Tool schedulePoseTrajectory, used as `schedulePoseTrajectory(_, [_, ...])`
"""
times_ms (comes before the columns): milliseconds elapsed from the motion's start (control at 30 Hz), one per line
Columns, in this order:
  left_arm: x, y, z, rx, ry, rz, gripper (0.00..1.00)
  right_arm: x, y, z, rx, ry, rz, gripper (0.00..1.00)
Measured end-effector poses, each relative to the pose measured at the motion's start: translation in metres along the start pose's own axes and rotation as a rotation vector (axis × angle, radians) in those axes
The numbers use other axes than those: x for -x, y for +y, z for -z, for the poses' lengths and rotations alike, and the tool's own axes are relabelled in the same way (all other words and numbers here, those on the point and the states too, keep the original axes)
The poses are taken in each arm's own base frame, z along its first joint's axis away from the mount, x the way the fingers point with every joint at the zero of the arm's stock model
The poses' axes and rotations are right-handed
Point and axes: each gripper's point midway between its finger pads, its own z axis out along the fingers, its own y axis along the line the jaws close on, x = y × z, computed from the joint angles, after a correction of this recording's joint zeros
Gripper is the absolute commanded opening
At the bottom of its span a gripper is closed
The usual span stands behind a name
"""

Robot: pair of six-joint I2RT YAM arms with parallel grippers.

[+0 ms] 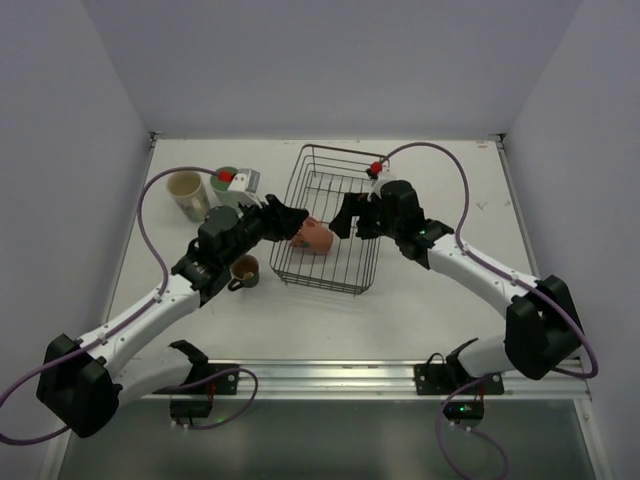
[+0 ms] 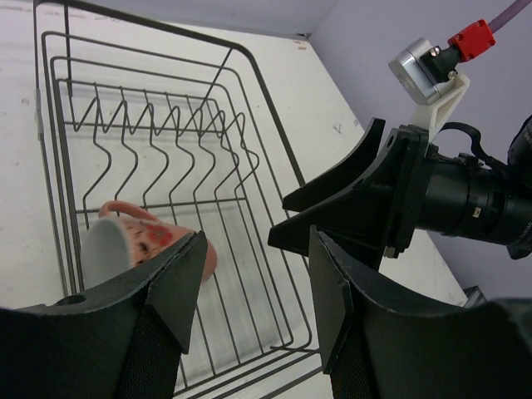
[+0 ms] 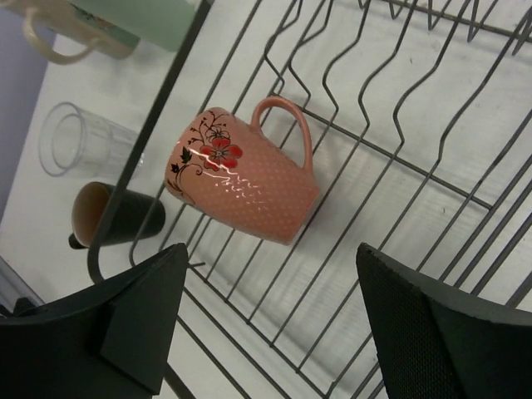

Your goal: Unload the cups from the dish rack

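Note:
The salmon-pink mug point(image 1: 315, 237) point(image 3: 245, 187) with a flower print lies on its side in the dish rack point(image 1: 340, 150) point(image 3: 154, 108), near the rack's left wall, handle up. My left gripper point(image 1: 290, 222) point(image 2: 258, 291) reaches over that wall. It is open, with the mug point(image 2: 137, 245) just outside its left finger and nothing between the jaws. My right gripper point(image 1: 345, 215) point(image 3: 270, 307) hangs open above the rack floor, just beside the mug and facing the left gripper. Outside the rack stand the small black mug point(image 1: 244, 270) point(image 3: 116, 218), a clear glass point(image 3: 79, 137), the cream mug point(image 1: 187, 193) and the mint-green tumbler point(image 1: 228, 180).
The rack's point(image 2: 266, 91) zigzag plate dividers run along its far half. The two grippers are close together over the rack, the right gripper point(image 2: 349, 208) filling the left wrist view's right side. White table point(image 1: 430, 180) lies to the right of the rack.

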Motion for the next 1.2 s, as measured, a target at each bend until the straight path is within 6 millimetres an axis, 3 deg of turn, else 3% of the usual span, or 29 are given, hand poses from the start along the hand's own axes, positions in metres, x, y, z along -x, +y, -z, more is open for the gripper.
schedulePoseTrajectory(233, [-0.027, 0.018, 0.000, 0.062, 0.100, -0.023, 0.59, -0.019, -0.008, -0.012, -0.037, 0.093, 0.024, 0.93])
schedulePoseTrajectory(333, [-0.028, 0.019, 0.001, 0.064, 0.105, -0.025, 0.59, -0.029, -0.002, -0.018, 0.005, 0.128, 0.026, 0.99])
schedulePoseTrajectory(533, [-0.029, 0.020, 0.001, 0.066, 0.109, -0.027, 0.59, -0.044, -0.002, -0.033, 0.030, 0.179, 0.069, 0.99])
schedulePoseTrajectory(733, [-0.031, 0.022, 0.003, 0.072, 0.120, -0.042, 0.58, -0.046, 0.007, -0.036, 0.074, 0.189, 0.040, 0.99])
schedulePoseTrajectory(767, [-0.032, 0.022, 0.003, 0.074, 0.123, -0.046, 0.58, -0.047, 0.009, -0.037, 0.084, 0.190, 0.034, 0.96])
schedulePoseTrajectory(800, [-0.032, 0.022, 0.003, 0.074, 0.125, -0.048, 0.58, -0.048, 0.009, -0.039, 0.089, 0.189, 0.029, 0.86])
schedulePoseTrajectory(867, [-0.032, 0.023, 0.005, 0.076, 0.127, -0.049, 0.58, -0.051, 0.010, -0.040, 0.098, 0.185, 0.020, 0.75])
schedulePoseTrajectory(900, [-0.032, 0.022, 0.006, 0.077, 0.129, -0.049, 0.57, -0.053, 0.010, -0.038, 0.101, 0.181, 0.016, 0.54])
schedulePoseTrajectory(933, [-0.032, 0.022, 0.007, 0.077, 0.129, -0.050, 0.57, -0.053, 0.010, -0.034, 0.106, 0.171, 0.021, 0.01])
schedulePoseTrajectory(1033, [-0.027, 0.019, 0.011, 0.069, 0.118, -0.054, 0.55, -0.035, 0.022, -0.005, 0.130, 0.094, 0.023, 0.00])
schedulePoseTrajectory(1200, [-0.023, 0.014, 0.017, 0.050, 0.116, -0.069, 0.54, 0.051, 0.083, 0.089, 0.301, -0.223, 0.091, 0.00])
